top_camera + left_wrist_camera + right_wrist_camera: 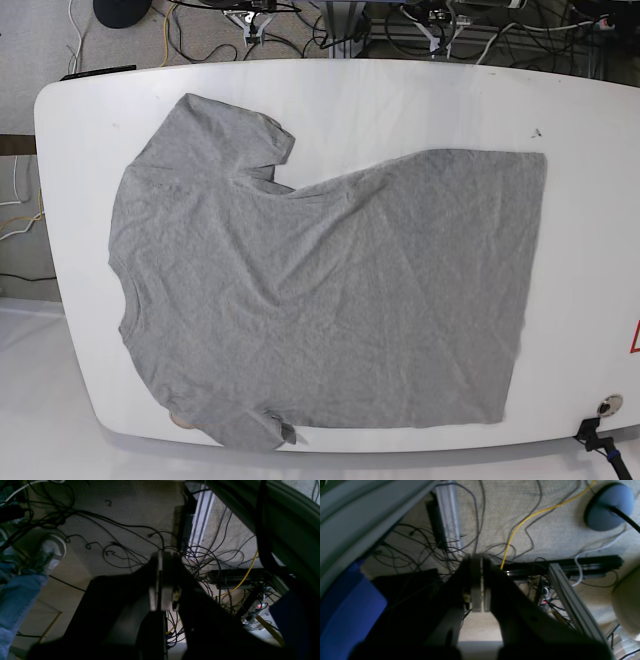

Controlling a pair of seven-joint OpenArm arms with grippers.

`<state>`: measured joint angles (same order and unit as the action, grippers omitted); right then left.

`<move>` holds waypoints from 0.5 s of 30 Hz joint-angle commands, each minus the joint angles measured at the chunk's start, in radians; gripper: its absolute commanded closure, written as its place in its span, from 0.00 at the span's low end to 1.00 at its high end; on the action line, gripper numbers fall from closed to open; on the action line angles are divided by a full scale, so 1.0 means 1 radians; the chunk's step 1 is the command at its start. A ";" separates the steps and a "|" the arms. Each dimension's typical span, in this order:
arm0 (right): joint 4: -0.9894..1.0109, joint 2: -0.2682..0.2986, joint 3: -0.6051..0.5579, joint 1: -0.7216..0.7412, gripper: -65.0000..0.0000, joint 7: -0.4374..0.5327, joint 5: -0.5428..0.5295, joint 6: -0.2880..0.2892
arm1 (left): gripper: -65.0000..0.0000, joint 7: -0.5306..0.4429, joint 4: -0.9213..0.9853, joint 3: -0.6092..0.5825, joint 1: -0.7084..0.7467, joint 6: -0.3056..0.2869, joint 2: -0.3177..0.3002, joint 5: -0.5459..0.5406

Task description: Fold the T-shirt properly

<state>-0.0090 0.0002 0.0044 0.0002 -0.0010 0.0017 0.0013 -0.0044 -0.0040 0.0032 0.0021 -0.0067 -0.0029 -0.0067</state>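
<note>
White table [340,95] holds your grey T-shirt [320,290] spread flat; both your left gripper [161,580] and right gripper [477,585] hang over the floor, jaws together.

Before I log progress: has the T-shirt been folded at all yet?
No, the gray T-shirt lies spread flat and open on the white table, both sleeves out, no fold.

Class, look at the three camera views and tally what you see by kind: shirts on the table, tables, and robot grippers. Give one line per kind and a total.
T-shirt: 1, grey, spread flat
Table: 1, white
Grippers: 2, left gripper and right gripper, both shut, over the floor
Total: 4
</note>
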 commanded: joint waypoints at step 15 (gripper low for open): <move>-0.003 0.018 0.000 -0.024 1.00 0.003 0.014 -0.005 | 1.00 0.003 -0.018 -0.007 0.007 0.006 -0.004 -0.020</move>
<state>-0.0105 0.0063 0.0044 -0.0151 0.0029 0.0166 -0.0013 -0.0013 -0.0216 -0.0048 0.0055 -0.0002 -0.0036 -0.0227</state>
